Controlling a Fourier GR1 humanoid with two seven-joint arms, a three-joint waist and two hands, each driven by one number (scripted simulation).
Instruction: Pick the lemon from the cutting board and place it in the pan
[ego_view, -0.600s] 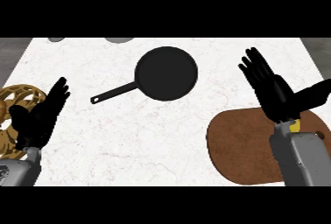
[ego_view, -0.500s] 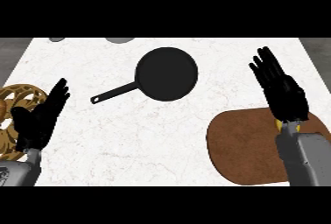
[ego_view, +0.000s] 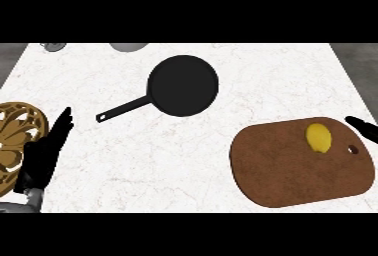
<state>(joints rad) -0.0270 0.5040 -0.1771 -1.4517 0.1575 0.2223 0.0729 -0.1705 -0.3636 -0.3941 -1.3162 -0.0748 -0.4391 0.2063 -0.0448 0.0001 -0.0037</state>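
Observation:
A yellow lemon (ego_view: 319, 137) lies on the upper right part of the brown cutting board (ego_view: 295, 170), which sits at the right of the white counter. The black pan (ego_view: 183, 85) rests near the counter's middle back, its handle (ego_view: 122, 109) pointing down-left. Nothing is in the pan. Only a small black part of my right hand (ego_view: 362, 125) shows at the right edge, just right of the lemon and apart from it. My left hand (ego_view: 46, 157) stays open at the lower left, fingers up, holding nothing.
A golden openwork round piece (ego_view: 13, 142) lies at the left edge, partly behind my left hand. Two grey items (ego_view: 55, 46) (ego_view: 129, 46) stand at the counter's back edge. Bare white counter (ego_view: 170, 160) lies between pan and board.
My right hand has moved from above the cutting board to the right edge, almost out of view, uncovering the lemon. My left hand has hardly moved.

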